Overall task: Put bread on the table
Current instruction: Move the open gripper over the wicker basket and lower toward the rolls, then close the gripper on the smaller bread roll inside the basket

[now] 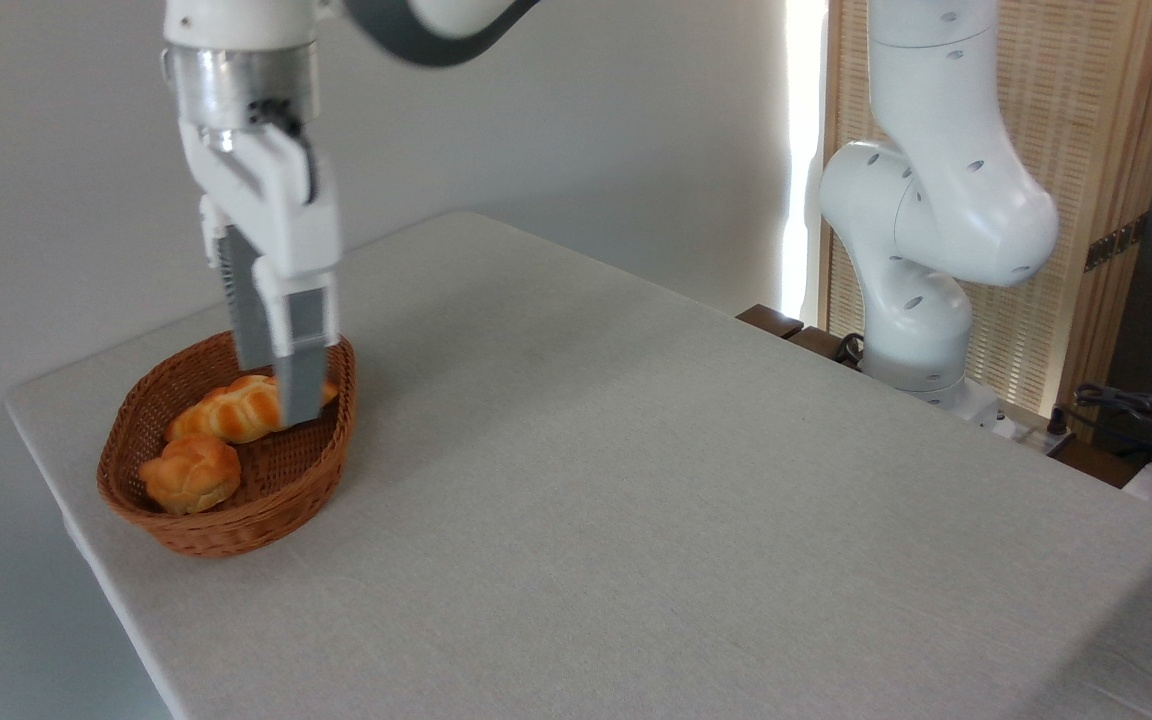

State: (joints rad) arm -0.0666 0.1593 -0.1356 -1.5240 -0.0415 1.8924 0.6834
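1. The table (696, 500) is the largest thing here, a wide grey-beige cloth surface spreading below and to the right of the pincer, with plenty of bare room for a set-down.

2. The wicker basket (331, 470) sits directly beneath the pincer, near the table's left corner. Its raised rim is a hazard: a descent too close to the wall could catch a fingertip on the weave and drag or tip the basket.

3. The pincer (281, 390) hangs fingers-down over the back of the basket and is seen edge-on, so I cannot tell how far apart its 2 fingers stand. It appears to hold nothing.

4. The braided loaf (226, 412) lies well below the pincer's tips, partly behind them. That is the main risk: from this position a straight drop would likely close on the loaf instead of the bun.

5. The bread (191, 472) rests in the basket, below and to the left of the pincer, nearer the camera than the loaf and just beside it. It is a small round bun, golden-orange, with a knotted, lobed top and a glossy crust. Judging by that rounded, bumpy shape, a grip placed off-centre could let it roll or squirt out, and its closeness to the loaf leaves little room for a finger to slip between the 2.
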